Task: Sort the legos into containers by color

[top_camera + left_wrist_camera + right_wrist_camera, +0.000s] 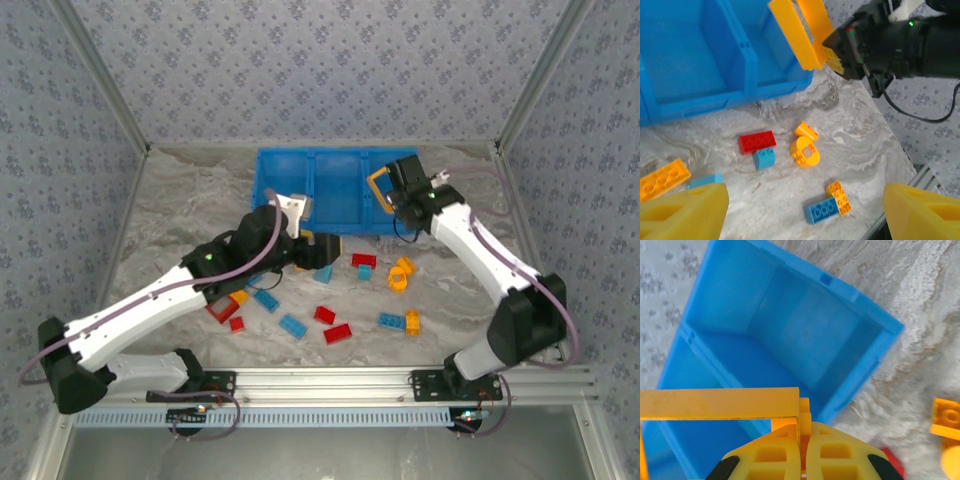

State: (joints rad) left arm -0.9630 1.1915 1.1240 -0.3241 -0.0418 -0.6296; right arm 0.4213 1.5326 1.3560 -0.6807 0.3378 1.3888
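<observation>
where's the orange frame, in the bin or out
Out: the right pincer is shut on the orange frame, holding it in the air over the blue bin's right end.

Legos (337,334) in frt of bin (300,153)

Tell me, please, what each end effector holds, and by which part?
The right end effector grips an orange-yellow frame brick by one side bar; the left end effector holds nothing.

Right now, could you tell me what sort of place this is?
Likely a robot test cell: patterned walls enclose a marbled tabletop, with the left arm and right arm bolted to an aluminium rail.
</observation>
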